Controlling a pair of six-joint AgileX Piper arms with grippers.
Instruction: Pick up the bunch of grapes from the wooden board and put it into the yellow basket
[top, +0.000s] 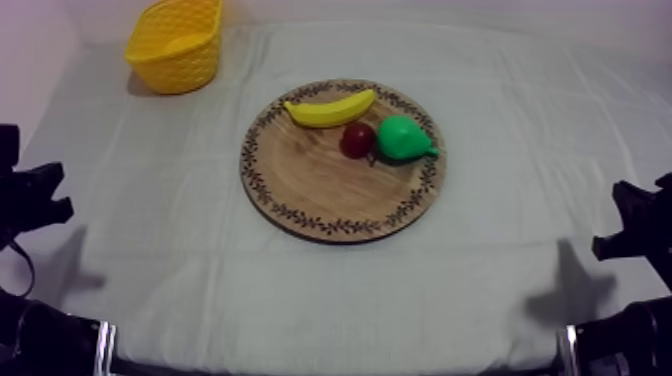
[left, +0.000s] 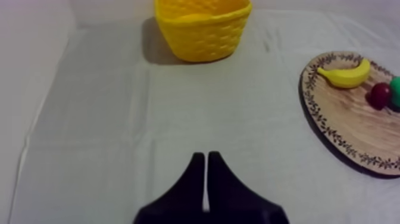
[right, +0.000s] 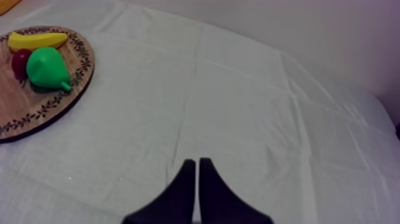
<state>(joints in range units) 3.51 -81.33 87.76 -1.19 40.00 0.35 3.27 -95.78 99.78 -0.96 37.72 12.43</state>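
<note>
The round wooden board (top: 320, 185) lies mid-table with a banana (top: 328, 108), a small red fruit (top: 357, 139) and a green pear (top: 403, 137) along its far side. The yellow basket (top: 177, 45) stands at the far left corner; what I see of its inside is plain yellow. My left gripper (left: 206, 158) is shut on nothing, well above the cloth at the left edge (top: 50, 200), pointing toward the basket (left: 202, 30). My right gripper (right: 196, 162) is shut on nothing at the right edge (top: 620, 225), well clear of the board (right: 24, 107).
Bare grey-white cloth (top: 180, 230) lies between the board and both grippers. A pale wall rises behind the table's far edge. From the left wrist, the board (left: 351, 125) with the banana (left: 345, 74) sits off to the side of the basket.
</note>
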